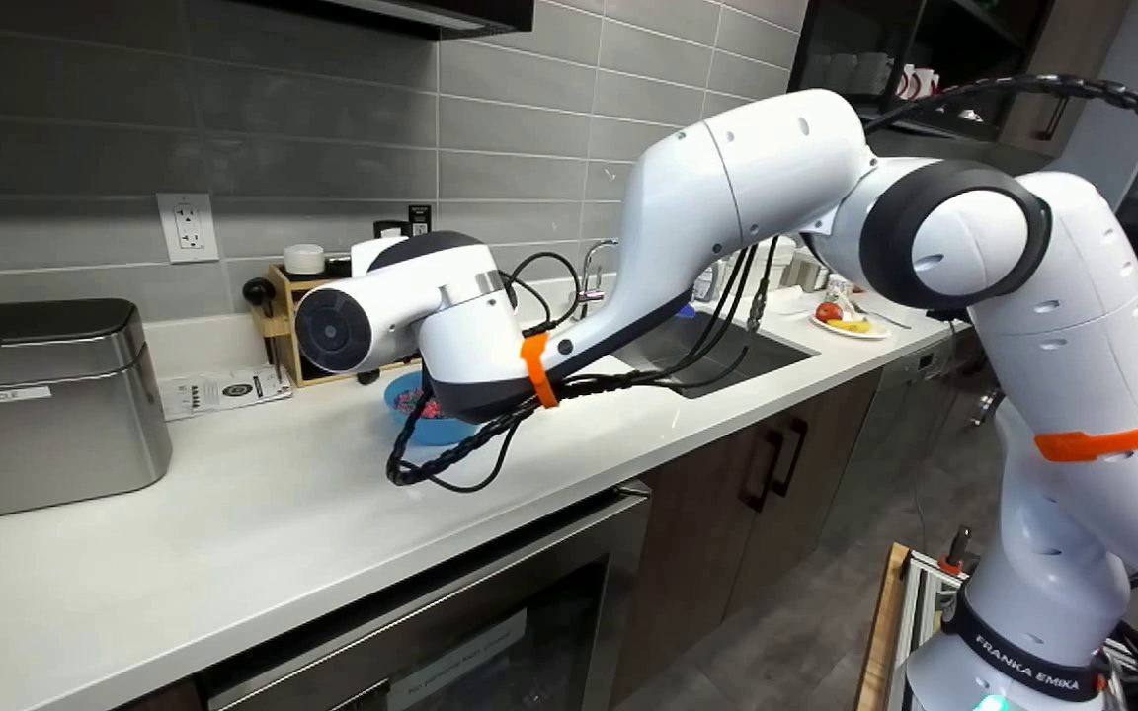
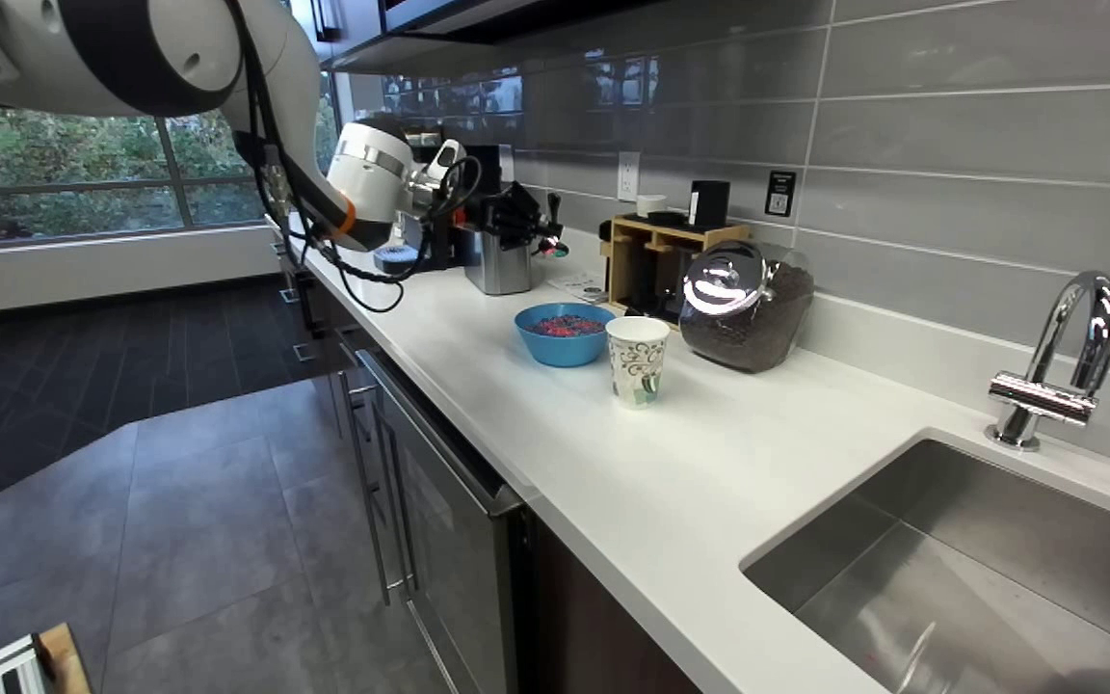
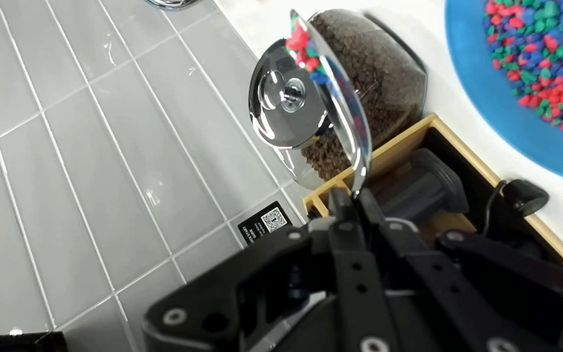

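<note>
Arm stands on its base at 4 o'clock in an exterior view, bent high, then sloping down toward 8, wrist above the counter. Gripper clenched on a spoon; spoon points between 11 and 12 in the wrist view, near edge-on, colored bits in it. Blue bowl of similar bits at 2 o'clock from gripper; jar at 12, beyond spoon.
</note>
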